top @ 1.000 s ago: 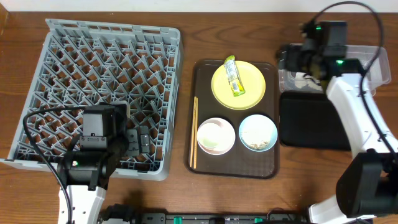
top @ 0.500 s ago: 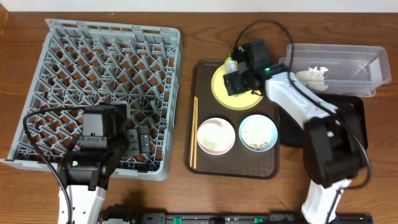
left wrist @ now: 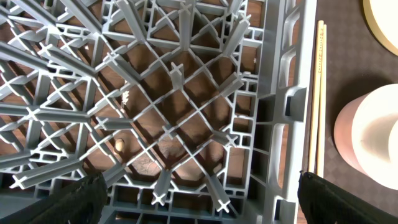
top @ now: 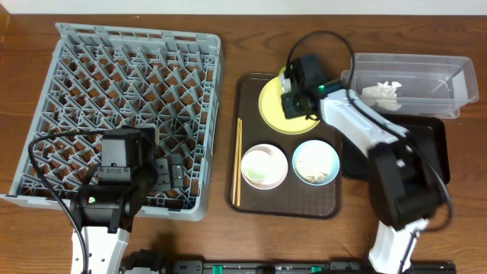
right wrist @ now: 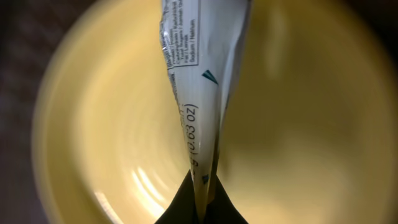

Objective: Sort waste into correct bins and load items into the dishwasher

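Observation:
My right gripper (right wrist: 202, 208) is shut on the snack wrapper (right wrist: 199, 93), pinching its lower end just above the yellow plate (top: 272, 113). From overhead the gripper (top: 298, 97) covers most of the wrapper. Crumpled white paper (top: 385, 91) lies in the clear tub (top: 426, 72), with the black tray (top: 430, 156) in front of it. A pink bowl (top: 264, 166), a blue bowl (top: 316, 162) holding whitish crumbs, and chopsticks (top: 237, 161) sit on the brown tray. My left gripper (left wrist: 199, 208) hangs open and empty over the near right corner of the grey dish rack (top: 114, 76).
The brown serving tray (top: 327, 207) lies between the rack and the two bins. In the left wrist view the chopsticks (left wrist: 319, 93) and pink bowl (left wrist: 373, 134) lie just right of the rack's wall (left wrist: 292, 99). Black cables loop over both arms.
My right arm swung left from over the clear tub to the yellow plate, and its jaws closed on the wrapper. The left arm has not moved.

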Tool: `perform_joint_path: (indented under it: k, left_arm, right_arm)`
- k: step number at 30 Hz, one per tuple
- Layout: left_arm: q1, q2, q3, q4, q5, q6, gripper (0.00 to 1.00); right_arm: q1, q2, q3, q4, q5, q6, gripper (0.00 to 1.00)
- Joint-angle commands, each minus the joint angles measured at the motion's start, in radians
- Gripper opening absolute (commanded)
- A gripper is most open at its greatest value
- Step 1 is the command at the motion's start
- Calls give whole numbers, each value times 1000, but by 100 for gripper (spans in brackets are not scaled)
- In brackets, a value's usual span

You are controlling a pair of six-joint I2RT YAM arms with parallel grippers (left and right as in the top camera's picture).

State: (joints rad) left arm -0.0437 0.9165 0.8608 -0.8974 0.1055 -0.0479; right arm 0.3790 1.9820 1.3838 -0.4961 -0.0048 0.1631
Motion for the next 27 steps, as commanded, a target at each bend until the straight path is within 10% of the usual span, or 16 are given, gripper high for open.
perform_joint_path:
  k: [1,14,21,27]
  left_arm:
    - [3,-3,22,-4,6,10,98]
    - [3,-3,22,-8,6,9,98]
    - [3,-3,22,-8,6,9,98]
    - [3,-3,22,-8,6,9,98]
  right_arm:
    - [-62,-209,10,5,179,182,1]
    - [-338,-338,9,-153,259,1009,1]
    - [-376,-259,9,-143,251,1029,3]
    - [-379,-224,9,-135,278,998,37]
